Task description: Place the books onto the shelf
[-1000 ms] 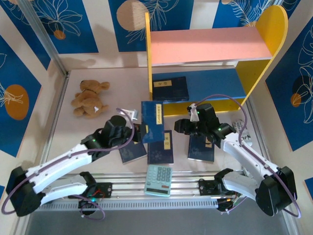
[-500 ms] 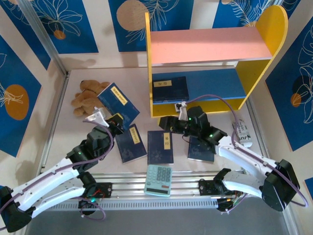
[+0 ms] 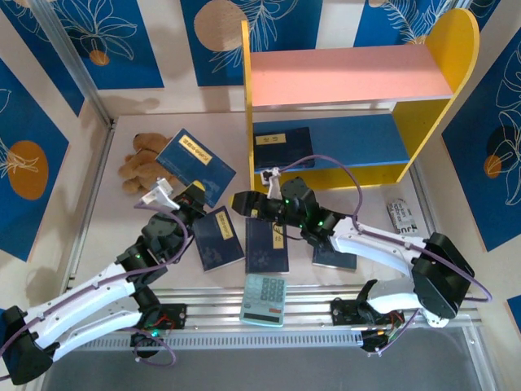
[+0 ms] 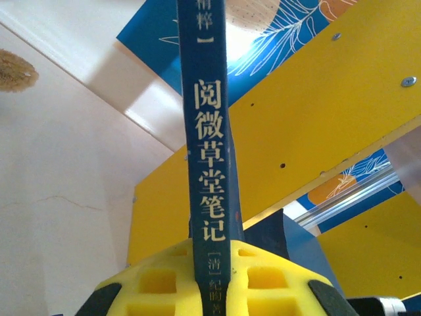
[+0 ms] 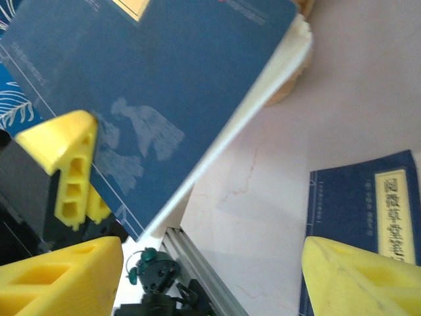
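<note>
Our left gripper (image 3: 191,195) is squeezed tight on one book (image 3: 195,165), pinching its covers close to the spine and holding it up in the air left of the shelf (image 3: 350,77). Our right gripper (image 3: 242,201) is spread wide with nothing in it. The book looks thin, light and a bit floppy (its pages fan at one corner), so we think it may sag. Gripping near the spine seems best. Other books (image 3: 267,244) lie flat on the table (image 3: 114,212).
</note>
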